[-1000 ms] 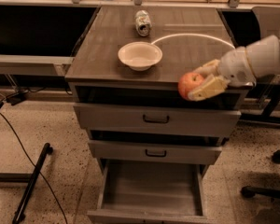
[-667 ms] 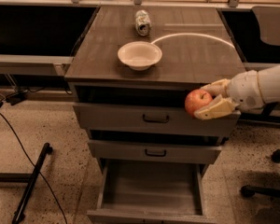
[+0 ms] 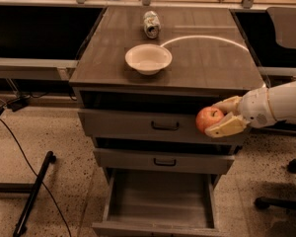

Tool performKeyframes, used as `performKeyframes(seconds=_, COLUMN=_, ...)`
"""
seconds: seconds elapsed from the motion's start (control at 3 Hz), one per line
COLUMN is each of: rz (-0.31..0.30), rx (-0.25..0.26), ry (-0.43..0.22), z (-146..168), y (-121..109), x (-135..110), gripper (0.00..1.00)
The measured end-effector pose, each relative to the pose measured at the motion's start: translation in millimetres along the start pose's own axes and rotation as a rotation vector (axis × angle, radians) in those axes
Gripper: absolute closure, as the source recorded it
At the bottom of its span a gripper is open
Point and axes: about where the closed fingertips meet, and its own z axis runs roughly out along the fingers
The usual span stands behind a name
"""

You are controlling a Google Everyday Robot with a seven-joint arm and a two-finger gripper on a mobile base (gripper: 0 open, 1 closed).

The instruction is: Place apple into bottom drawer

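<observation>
My gripper (image 3: pixel 220 117) comes in from the right and is shut on the apple (image 3: pixel 208 118), a small red apple with yellowish patches. It holds the apple in the air in front of the top drawer's right end, below the cabinet top's front edge. The bottom drawer (image 3: pixel 158 201) is pulled out below and to the left; its flat floor is bare.
A white bowl (image 3: pixel 148 59) and a can lying on its side (image 3: pixel 151 24) sit on the cabinet top (image 3: pixel 212 58). The two upper drawers with dark handles (image 3: pixel 165 127) are closed. A chair base (image 3: pixel 281 196) stands at the right, a dark stand and cable (image 3: pixel 32 191) at the left.
My gripper has carried the apple down and a little to the right, from the cabinet top's front edge to the level of the top drawer front.
</observation>
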Motion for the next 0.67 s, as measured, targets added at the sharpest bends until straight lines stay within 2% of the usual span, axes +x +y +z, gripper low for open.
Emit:
performKeyframes(seconds=0.33, rz=-0.101, rx=0.032, ry=0.106, z=25.9, y=17.9, x=36.4, gripper=1.00)
performKeyframes(seconds=0.67, rz=-0.152, rx=-0.052, ry=0.166, z=66.5, y=56.6, x=95.4, gripper=1.00)
